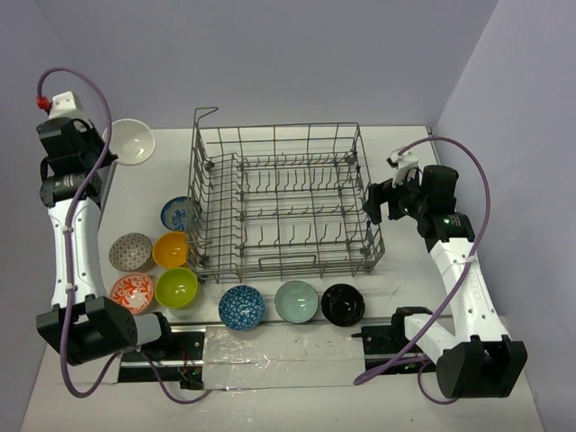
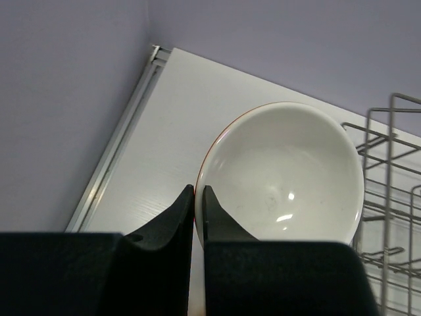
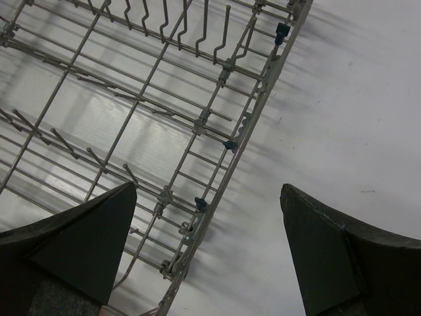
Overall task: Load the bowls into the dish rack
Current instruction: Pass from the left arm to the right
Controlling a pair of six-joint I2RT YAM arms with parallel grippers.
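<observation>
My left gripper [image 2: 198, 191] is shut on the rim of a white bowl [image 2: 283, 171] with a thin red edge, one finger inside and one outside. In the top view this bowl [image 1: 130, 141] is at the back left, left of the grey wire dish rack [image 1: 279, 127], which holds no bowls. Other bowls sit on the table: small blue-patterned [image 1: 178, 213], grey-patterned [image 1: 131, 251], orange [image 1: 171, 248], red-and-white [image 1: 133, 292], lime green [image 1: 176, 288], blue-patterned [image 1: 241, 307], pale teal [image 1: 296, 301], black [image 1: 343, 304]. My right gripper [image 1: 376, 205] hangs open over the rack's right edge [image 3: 199, 120], holding nothing.
The table's left edge rail [image 2: 118, 141] and the purple walls run close behind the held bowl. The rack's corner wires [image 2: 389, 164] rise just right of the bowl. Bare tabletop [image 3: 342, 118] lies right of the rack.
</observation>
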